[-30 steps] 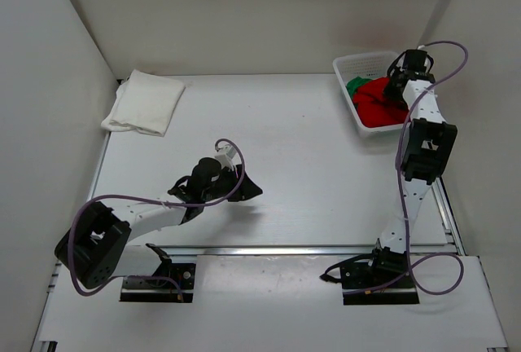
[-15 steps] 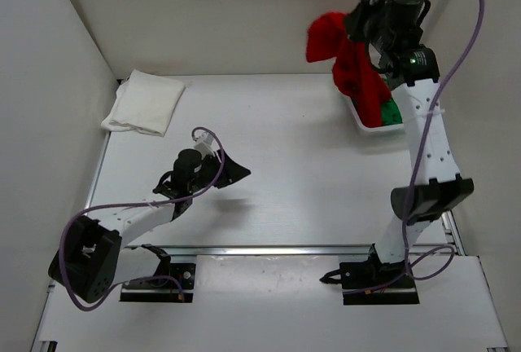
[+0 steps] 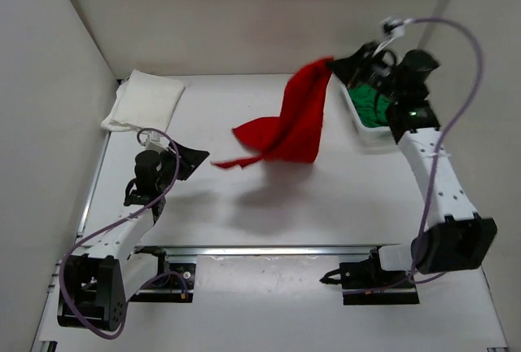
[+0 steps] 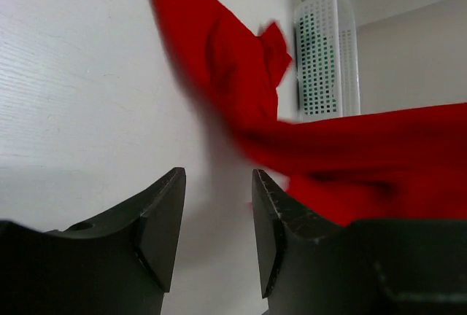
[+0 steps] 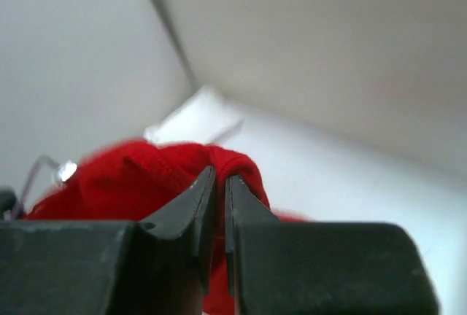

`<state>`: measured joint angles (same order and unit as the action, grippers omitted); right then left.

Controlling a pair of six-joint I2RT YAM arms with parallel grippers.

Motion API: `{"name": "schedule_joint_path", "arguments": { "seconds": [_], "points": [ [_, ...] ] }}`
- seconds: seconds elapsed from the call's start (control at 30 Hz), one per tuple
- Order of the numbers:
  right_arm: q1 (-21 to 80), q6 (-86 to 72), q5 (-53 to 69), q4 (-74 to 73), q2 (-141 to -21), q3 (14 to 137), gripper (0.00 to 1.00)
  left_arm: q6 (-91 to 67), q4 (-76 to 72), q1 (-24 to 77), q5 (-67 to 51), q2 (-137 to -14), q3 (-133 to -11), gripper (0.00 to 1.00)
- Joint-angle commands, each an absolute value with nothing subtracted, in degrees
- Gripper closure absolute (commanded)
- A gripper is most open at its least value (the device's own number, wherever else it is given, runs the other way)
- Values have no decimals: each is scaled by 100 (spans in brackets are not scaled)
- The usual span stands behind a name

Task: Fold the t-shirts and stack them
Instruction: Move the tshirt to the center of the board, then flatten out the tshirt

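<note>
Tabletop [image 3: 326, 197]: only overhead shows green t-shirt [image 3: 370, 103]; right hand [image 5: 219, 178] grips red t-shirt [image 3: 297, 120].

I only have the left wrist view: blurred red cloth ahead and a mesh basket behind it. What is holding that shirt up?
Observer: The right end effector is shut on a bunched edge of the red shirt, which trails out over the table.
Operator: What's inside the basket? I only see its wall.
Observer: The green shirt lies in the basket.
Operator: Where's the white one?
Observer: The white shirt looks folded and lies at the far left corner, beyond your open left end effector.
</note>
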<state>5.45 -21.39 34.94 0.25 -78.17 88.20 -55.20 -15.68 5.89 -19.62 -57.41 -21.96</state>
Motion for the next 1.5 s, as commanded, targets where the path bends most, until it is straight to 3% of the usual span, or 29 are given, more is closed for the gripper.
{"name": "schedule_joint_path", "arguments": {
  "seconds": [0.0,0.13,0.37,0.4,0.47,0.53,0.63,0.73,0.83,0.97,1.2,1.37,1.47],
  "points": [
    [405,-2881,4271,1253,-8165,6853,100,-5493,-1450,492,-1926,-5625,-2162,48],
    [474,-3006,3940,1565,-8454,5890,100,-5494,-1705,685,-1733,-5800,-1943,47],
    [554,-2497,2350,212,-9106,6443,100,-5194,-1661,1537,-1003,-6379,-2214,47],
    [562,-2557,1946,115,-9027,6373,95,-5177,-1705,1642,-924,-6590,-2302,47],
    [510,-2645,1392,18,-8896,6241,74,-5124,-1775,1792,-740,-6958,-2521,48],
    [440,-2611,1126,-359,-8754,6249,45,-5036,-1662,1872,-537,-7373,-2820,50],
    [588,-2426,423,-1018,-8343,6250,23,-4975,-1609,1811,-309,-8223,-3417,50],
    [807,-2540,-235,-1161,-7650,5635,22,-4931,-1452,1644,-273,-9049,-4119,53],
    [1421,-2724,-45,-652,-6990,4634,37,-4817,-1144,1547,-194,-9780,-4866,55],
    [2721,-2750,-220,-545,-6724,3895,43,-4483,-564,1520,-9,-10659,-5869,57],
    [3998,-3347,-448,-360,-6372,3068,44,-4253,89,1661,351,-11452,-6820,63],
    [4017,-3542,-509,-210,-6223,2602,42,-4430,-176,1705,246,-11645,-6733,69],
    [3675,-3673,-562,-211,-6126,2374,39,-4561,-404,1731,141,-11602,-6531,80]
  ]
}}
